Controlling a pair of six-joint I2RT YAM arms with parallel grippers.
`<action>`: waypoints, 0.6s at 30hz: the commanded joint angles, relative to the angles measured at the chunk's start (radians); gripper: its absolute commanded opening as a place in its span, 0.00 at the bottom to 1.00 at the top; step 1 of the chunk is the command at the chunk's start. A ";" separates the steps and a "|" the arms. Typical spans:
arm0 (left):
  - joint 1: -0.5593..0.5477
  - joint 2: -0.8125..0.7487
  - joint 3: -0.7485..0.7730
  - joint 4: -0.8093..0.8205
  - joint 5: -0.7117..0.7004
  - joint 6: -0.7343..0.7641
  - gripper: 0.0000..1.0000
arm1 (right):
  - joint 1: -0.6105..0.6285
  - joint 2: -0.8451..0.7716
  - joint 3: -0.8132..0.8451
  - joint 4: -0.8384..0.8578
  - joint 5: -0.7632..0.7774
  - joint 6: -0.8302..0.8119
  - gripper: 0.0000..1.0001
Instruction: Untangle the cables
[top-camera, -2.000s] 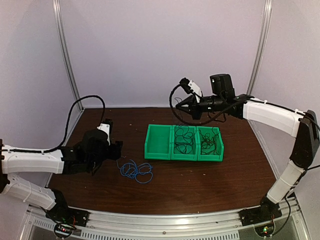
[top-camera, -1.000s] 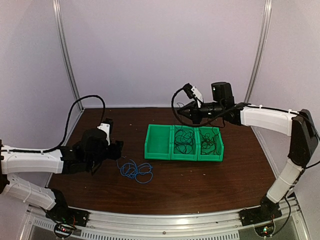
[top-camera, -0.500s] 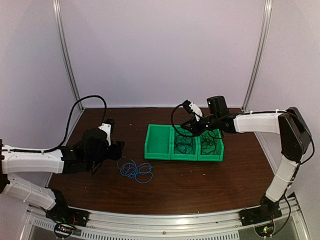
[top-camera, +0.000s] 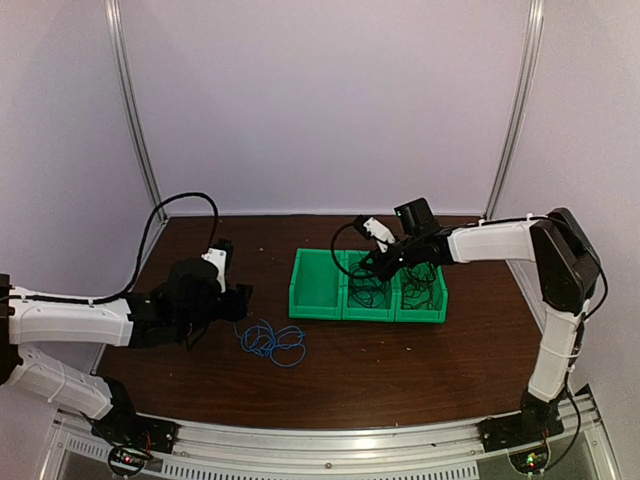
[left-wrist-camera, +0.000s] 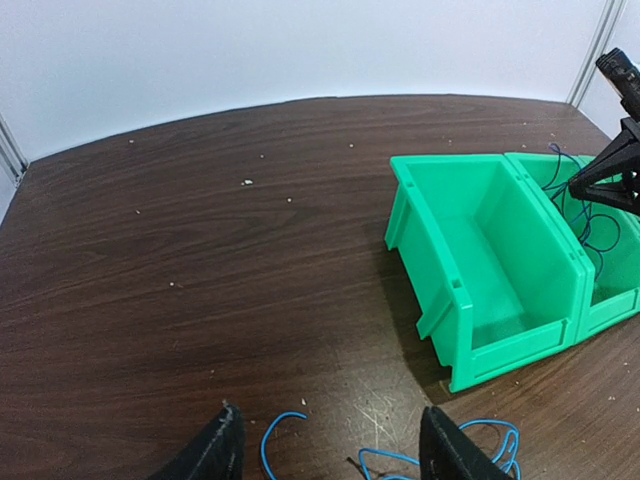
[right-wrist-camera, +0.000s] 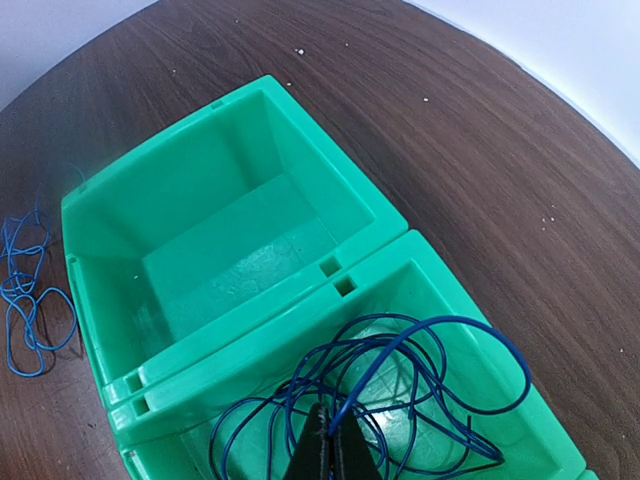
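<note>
A light blue cable tangle (top-camera: 272, 342) lies on the table in front of my left gripper (top-camera: 240, 300), which is open and empty; its ends show between the fingertips in the left wrist view (left-wrist-camera: 300, 440). My right gripper (right-wrist-camera: 333, 445) is shut on a dark blue cable (right-wrist-camera: 400, 380) whose loops hang into the middle bin (top-camera: 369, 285). In the top view the right gripper (top-camera: 372, 264) sits low over that bin. Dark cables (top-camera: 422, 283) lie in the right bin.
Three joined green bins (top-camera: 318, 297) stand mid-table; the left one (right-wrist-camera: 230, 230) holds nothing. Frame posts rise at the back corners. The table's back edge meets the white wall.
My right gripper has come down from high above the bins to just over the middle bin, lowering the dark blue cable into it. The left arm has barely moved.
</note>
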 joint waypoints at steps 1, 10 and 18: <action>0.007 -0.020 -0.013 0.054 0.007 -0.004 0.61 | 0.023 0.051 0.064 -0.064 0.065 -0.012 0.00; 0.008 -0.047 -0.037 0.051 -0.006 -0.005 0.61 | 0.050 0.064 0.057 -0.118 0.099 -0.031 0.00; 0.007 -0.065 -0.057 0.064 -0.010 -0.002 0.61 | 0.059 0.058 0.037 -0.154 0.116 -0.044 0.00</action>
